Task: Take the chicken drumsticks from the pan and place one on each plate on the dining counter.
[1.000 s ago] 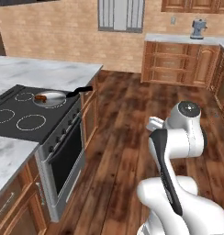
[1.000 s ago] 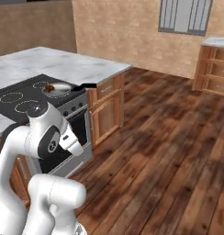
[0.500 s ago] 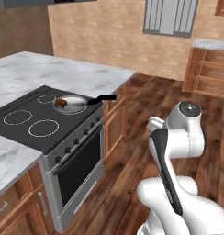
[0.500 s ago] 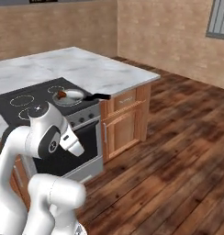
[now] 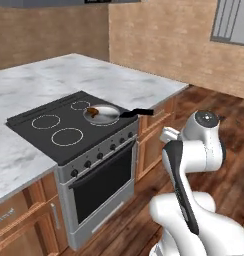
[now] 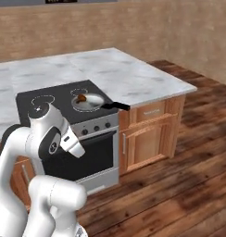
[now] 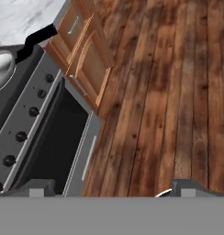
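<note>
Sitting on the black stovetop [image 5: 64,131], round grey metal pan [image 5: 103,114] with long black handle holds a reddish-brown drumstick [image 5: 92,111] at its rim. Two-finger gripper [image 7: 107,189] hangs spread wide and empty over the wood floor [image 7: 178,92], facing the oven door [image 7: 54,142].

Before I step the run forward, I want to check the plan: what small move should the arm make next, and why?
Probably raise and reach toward the round grey metal frying pan on the black stovetop. The gripper hangs low over the wood floor with jaws open and empty, while a brown drumstick lies in the pan.
</note>
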